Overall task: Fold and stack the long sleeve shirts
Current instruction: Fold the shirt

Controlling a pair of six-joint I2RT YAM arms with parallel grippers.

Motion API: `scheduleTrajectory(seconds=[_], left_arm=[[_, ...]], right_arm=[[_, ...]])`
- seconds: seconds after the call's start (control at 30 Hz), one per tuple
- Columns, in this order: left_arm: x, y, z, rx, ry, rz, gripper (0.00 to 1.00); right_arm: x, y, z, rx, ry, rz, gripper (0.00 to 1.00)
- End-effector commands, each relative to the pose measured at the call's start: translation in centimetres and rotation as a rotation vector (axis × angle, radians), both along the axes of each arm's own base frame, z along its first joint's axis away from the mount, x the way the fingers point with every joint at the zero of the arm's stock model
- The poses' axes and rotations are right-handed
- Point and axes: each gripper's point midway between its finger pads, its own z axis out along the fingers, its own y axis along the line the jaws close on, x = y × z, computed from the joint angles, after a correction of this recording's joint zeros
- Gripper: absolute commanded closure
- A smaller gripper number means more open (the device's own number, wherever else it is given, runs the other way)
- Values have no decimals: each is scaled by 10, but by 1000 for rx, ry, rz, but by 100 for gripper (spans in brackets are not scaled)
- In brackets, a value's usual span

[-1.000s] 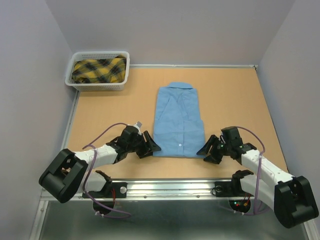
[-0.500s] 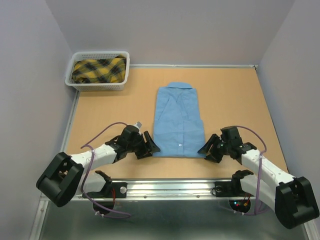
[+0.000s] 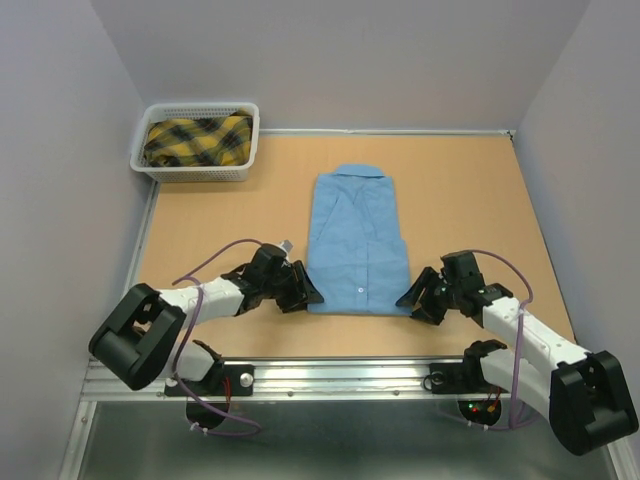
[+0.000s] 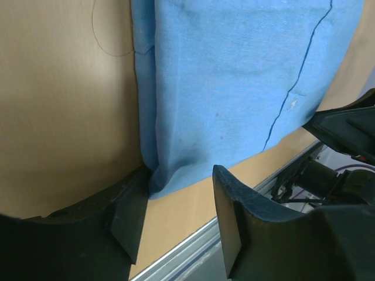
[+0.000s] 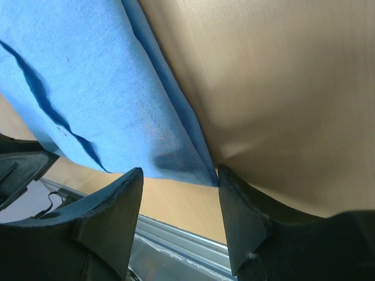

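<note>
A light blue long sleeve shirt (image 3: 356,240) lies flat on the tan table, collar at the far end, sides folded in to a narrow rectangle. My left gripper (image 3: 308,293) is open at the shirt's near left corner (image 4: 170,175); one finger touches that corner's edge, the other stands over bare table beside the hem. My right gripper (image 3: 412,300) is open at the near right corner (image 5: 187,158), its jaws straddling the hem there with nothing pinched. Another shirt, yellow and dark plaid (image 3: 197,140), lies bunched in the basket.
A white plastic basket (image 3: 196,171) stands at the far left corner of the table (image 3: 480,200). A metal rail (image 3: 340,375) runs along the near edge between the arm bases. Grey walls close in on three sides.
The left gripper has stayed at the shirt's near left corner and its jaws have narrowed a little. The right gripper and the shirt have barely moved.
</note>
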Motion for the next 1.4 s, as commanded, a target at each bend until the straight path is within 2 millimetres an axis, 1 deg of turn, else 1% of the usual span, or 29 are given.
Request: scheduleTrajectory(seconds=[0.0,0.03,0.13,0.17,0.23,0.3,0.37,0.4,0.43,0.47,0.5,0.53,0.6,0.67,0.7,0.73,0.77,0.8,0.83,0.87,0.9,0.97,1.0,1.03,1.07,1.13,1.3,1.33,1.37], left_arm=[[-14,47,-55,252,95,0,44],[-3,47,-52,262,74,4,45],[22,68,-55,378,45,14,50],[27,71,-54,388,48,17,50],[47,82,-48,425,26,36,50],[69,88,-30,438,-36,73,46],[83,94,-14,452,-85,111,40],[92,97,1,461,-137,141,34],[97,97,14,450,-163,167,32],[102,94,34,411,-217,197,28],[102,92,44,383,-237,217,27],[99,90,51,355,-249,238,27],[95,67,79,230,-315,271,26],[90,42,90,121,-320,280,29],[78,21,88,87,-302,224,29],[80,6,94,49,-321,205,29],[80,-4,81,59,-280,194,29],[76,-17,77,56,-270,158,29],[83,-28,70,55,-261,145,29],[86,-35,79,33,-283,141,29],[89,-41,64,47,-252,130,30],[102,-52,52,59,-249,113,30],[110,-60,56,59,-262,104,30],[113,-62,51,74,-255,93,30],[114,-62,32,113,-226,79,31],[118,-65,24,152,-217,45,31],[117,-43,-4,254,-178,18,32],[115,-32,-10,289,-164,16,32],[116,-24,-12,314,-166,7,32]], right_arm=[[-12,-20,-17,-131,30,25,40],[-11,-20,-15,-132,28,25,40],[-4,-14,0,-123,-17,56,40],[6,-12,15,-128,-57,66,40],[19,-16,28,-198,-99,111,39],[49,-14,51,-259,-170,162,37],[71,-12,61,-298,-208,206,36],[96,-6,87,-306,-283,211,36],[110,-8,81,-361,-281,256,36],[127,-5,91,-379,-326,262,36],[153,-7,112,-423,-392,237,36],[168,-6,107,-463,-394,275,36],[198,1,117,-496,-466,315,36],[233,10,117,-537,-512,379,36],[245,14,120,-549,-529,398,36],[259,20,129,-556,-574,448,36],[270,23,108,-569,-541,477,36],[277,24,104,-575,-541,492,36],[289,27,96,-588,-542,523,36],[293,28,103,-592,-562,524,36],[296,28,86,-595,-532,538,36],[299,36,75,-568,-528,573,37],[298,36,70,-565,-520,578,37],[298,35,65,-567,-510,578,37],[294,33,53,-576,-484,585,37],[287,30,39,-575,-452,586,37],[254,20,9,-552,-361,546,37],[233,15,-8,-541,-302,528,37],[229,15,-2,-532,-315,504,37]])
